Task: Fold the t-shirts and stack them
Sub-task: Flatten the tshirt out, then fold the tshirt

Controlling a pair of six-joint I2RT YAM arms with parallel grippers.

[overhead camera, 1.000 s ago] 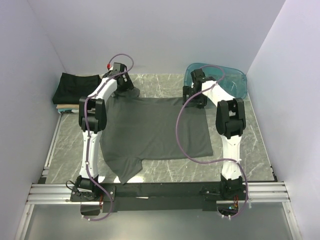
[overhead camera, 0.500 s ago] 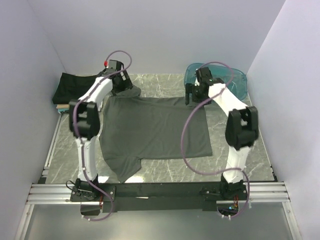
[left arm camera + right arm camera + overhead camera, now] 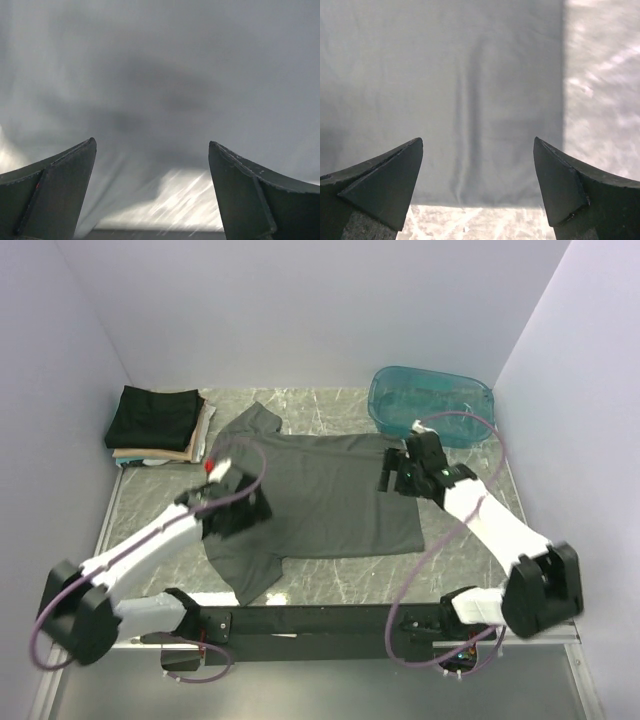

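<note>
Top view: charcoal t-shirt (image 3: 320, 495) lies spread flat mid-surface, one sleeve pointing to the far side, the other toward the near edge. Its right-hand edge is straight. Marble surface (image 3: 480, 540) shows around it. Folded stack (image 3: 155, 420) sits in the far-left corner, right beside the flat shirt, with black on top and tan and cream layers beneath. Translucent teal tub (image 3: 430, 405) stands at the far right. Left fingers (image 3: 243, 515) are over the shirt's left part. Right fingers (image 3: 388, 475) are over its far-right corner. Left wrist view: picture blurred. Both fingers (image 3: 55, 195) are spread wide with nothing between them. Dark grey cloth (image 3: 160, 90) fills most of the frame, with a pale patch of marble (image 3: 175, 205) low in the gap. Contact with the cloth cannot be told. Right wrist view: fingers (image 3: 380, 190) are spread wide and hold nothing. Grey cloth (image 3: 445, 90) covers the left and middle, a faint crease running down it. Its straight edge is on the right, with marble (image 3: 600, 100) beyond it and below the hem.
</note>
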